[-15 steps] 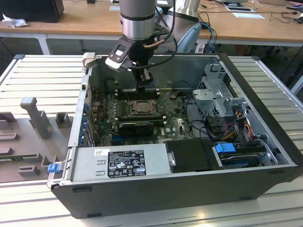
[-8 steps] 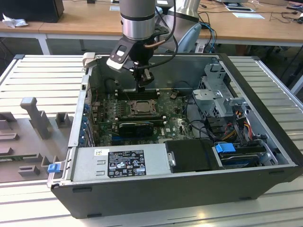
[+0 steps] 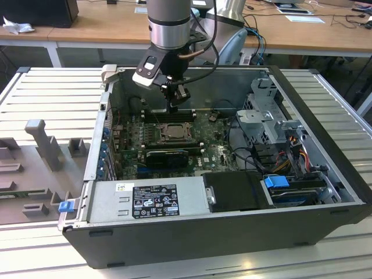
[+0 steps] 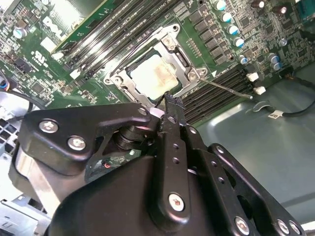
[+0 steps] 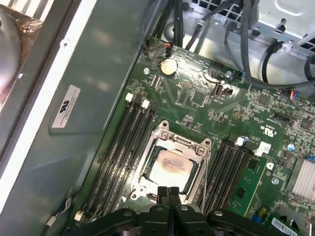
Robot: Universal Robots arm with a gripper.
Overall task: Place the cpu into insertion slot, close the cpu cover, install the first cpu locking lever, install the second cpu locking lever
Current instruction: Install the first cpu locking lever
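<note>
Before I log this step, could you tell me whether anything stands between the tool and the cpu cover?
Nothing visible does. In the first wrist view the tool is at the edge of the cpu cover, which lies closed around the cpu.

The exterior view stands well back and high, off the long side wall of the open computer case (image 3: 174,238). It faces down and across into the case, taking in all of it, the ribbed table (image 3: 52,87) under it and the arm (image 3: 170,23) above. The first wrist view sits just behind the gripper (image 5: 169,192) and faces steeply down onto the green board (image 5: 197,93) from close by. The second wrist view looks along the gripper's body from another side, about as close, at a slant across the board. All three share the socket (image 3: 172,131). Both wrist views also share the long black memory slots (image 5: 120,147) beside it.
</note>
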